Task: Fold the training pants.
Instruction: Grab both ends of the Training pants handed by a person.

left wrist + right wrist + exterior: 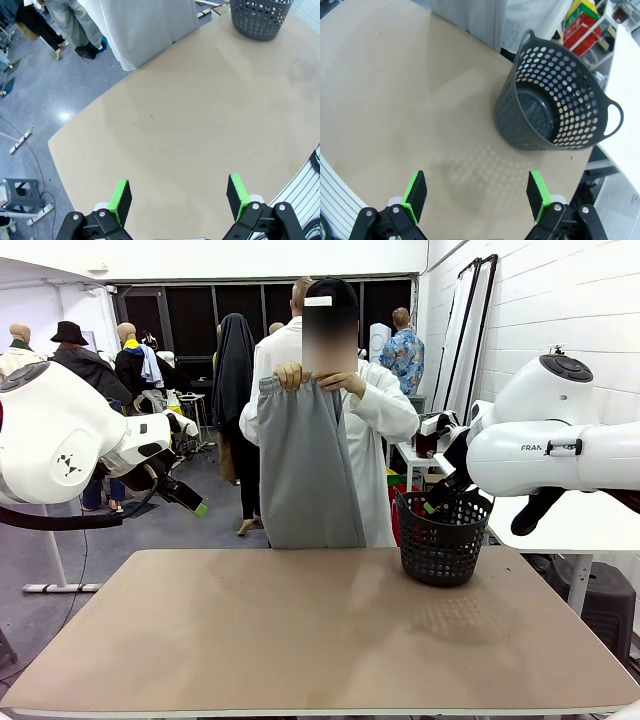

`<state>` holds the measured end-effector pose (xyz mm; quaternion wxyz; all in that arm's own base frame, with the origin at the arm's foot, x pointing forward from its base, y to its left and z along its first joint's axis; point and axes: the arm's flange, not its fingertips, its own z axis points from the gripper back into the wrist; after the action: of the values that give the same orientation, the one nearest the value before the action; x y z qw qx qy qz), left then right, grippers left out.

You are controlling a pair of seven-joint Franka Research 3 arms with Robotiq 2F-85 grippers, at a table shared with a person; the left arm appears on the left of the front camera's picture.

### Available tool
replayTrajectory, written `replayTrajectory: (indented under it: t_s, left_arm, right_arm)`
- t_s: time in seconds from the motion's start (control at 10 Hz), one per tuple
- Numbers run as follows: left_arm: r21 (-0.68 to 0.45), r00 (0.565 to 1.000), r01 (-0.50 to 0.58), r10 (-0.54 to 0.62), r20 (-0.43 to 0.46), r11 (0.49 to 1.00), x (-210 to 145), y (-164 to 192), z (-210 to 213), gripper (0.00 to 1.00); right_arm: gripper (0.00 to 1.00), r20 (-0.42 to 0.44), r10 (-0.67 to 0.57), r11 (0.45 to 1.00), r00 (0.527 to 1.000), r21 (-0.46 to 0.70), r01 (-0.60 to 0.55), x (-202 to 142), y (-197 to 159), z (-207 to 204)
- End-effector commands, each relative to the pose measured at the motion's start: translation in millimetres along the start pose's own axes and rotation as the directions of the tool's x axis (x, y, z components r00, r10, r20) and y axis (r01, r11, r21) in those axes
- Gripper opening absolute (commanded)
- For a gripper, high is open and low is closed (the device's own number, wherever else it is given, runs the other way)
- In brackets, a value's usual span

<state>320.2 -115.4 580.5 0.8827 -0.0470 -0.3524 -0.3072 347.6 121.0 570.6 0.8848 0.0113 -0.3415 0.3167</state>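
Observation:
A person at the far side of the table holds the light grey training pants (308, 465) up by the gathered waistband with both hands (318, 378). The legs hang straight down to the table's far edge, and the same grey fabric (465, 15) shows at the top of the right wrist view. My left gripper (195, 502) (179, 198) hovers open above the table's left side, far from the pants. My right gripper (437, 502) (476, 195) is open too, raised above the table beside the basket. Neither holds anything.
A black perforated basket (443, 537) (520, 125) (260, 20) stands empty on the brown table (300, 630) at the back right. A white side table (570, 520) lies to the right, and stools and cables are on the floor to the left.

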Motion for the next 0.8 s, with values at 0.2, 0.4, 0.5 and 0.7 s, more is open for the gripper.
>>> replayTrajectory:
  t_s: [0.2, 0.4, 0.5, 0.7]
  left_arm:
    - [-0.003, 1.000, 0.000, 0.000, 0.000, 1.000, -0.1, 0.4, -0.6, 1.00]
    - [-0.003, 1.000, 0.000, 0.000, 0.000, 1.000, -0.1, 0.4, -0.6, 1.00]
    - [-0.003, 1.000, 0.000, 0.000, 0.000, 1.000, -0.1, 0.4, -0.6, 1.00]
    - [-0.003, 1.000, 0.000, 0.000, 0.000, 1.000, -0.1, 0.4, -0.6, 1.00]
  right_arm:
    - [1.00, 0.000, 0.000, 1.000, 1.000, 0.001, 0.000, -0.1, 0.1, -0.2]
    - [1.00, 0.000, 0.000, 1.000, 1.000, 0.001, 0.000, -0.1, 0.1, -0.2]
    - [1.00, 0.000, 0.000, 1.000, 1.000, 0.001, 0.000, -0.1, 0.1, -0.2]
    - [1.00, 0.000, 0.000, 1.000, 1.000, 0.001, 0.000, -0.1, 0.1, -0.2]
